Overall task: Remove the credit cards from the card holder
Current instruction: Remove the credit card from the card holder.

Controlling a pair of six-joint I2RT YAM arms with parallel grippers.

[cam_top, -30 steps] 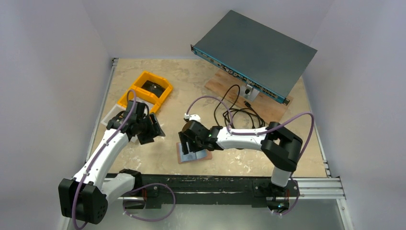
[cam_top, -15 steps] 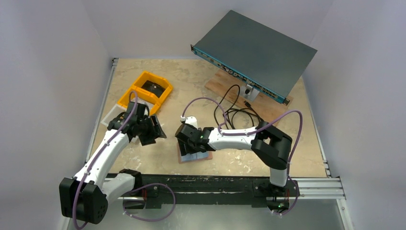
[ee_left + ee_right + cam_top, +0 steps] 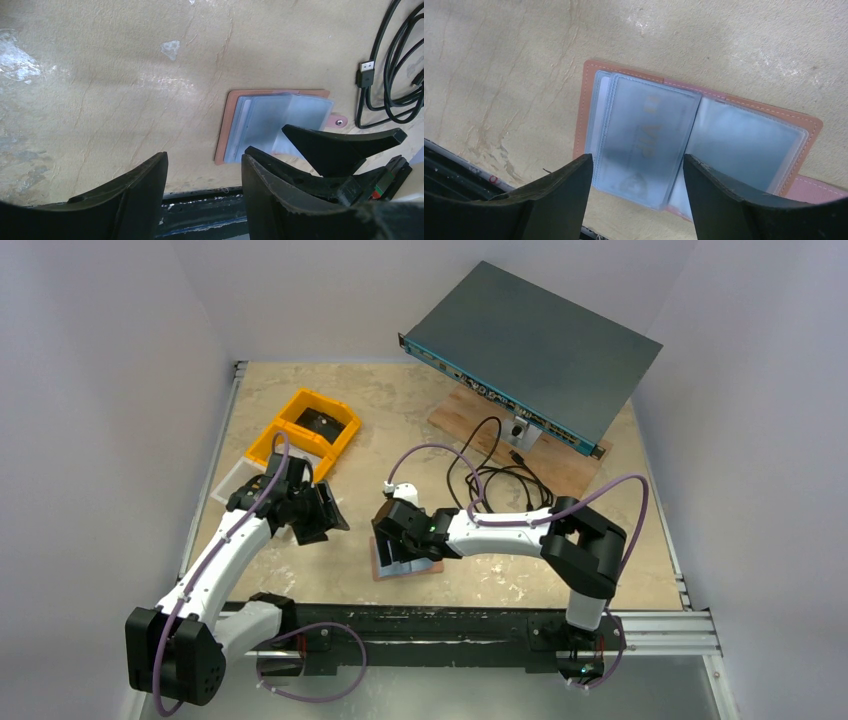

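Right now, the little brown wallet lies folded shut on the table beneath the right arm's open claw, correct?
Not folded shut: the card holder lies spread open on the table, beneath the right gripper, whose jaws are open. The right wrist view shows it.

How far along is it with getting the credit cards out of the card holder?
Done: the card holder lies open flat on the table, clear sleeves facing up. In hand: the right hand hovers over the sleeves, fingers apart, gripping nothing; the left hand is open and empty, off to the side. Left: the credit cards; one shows through a sleeve, none visibly pulled out.
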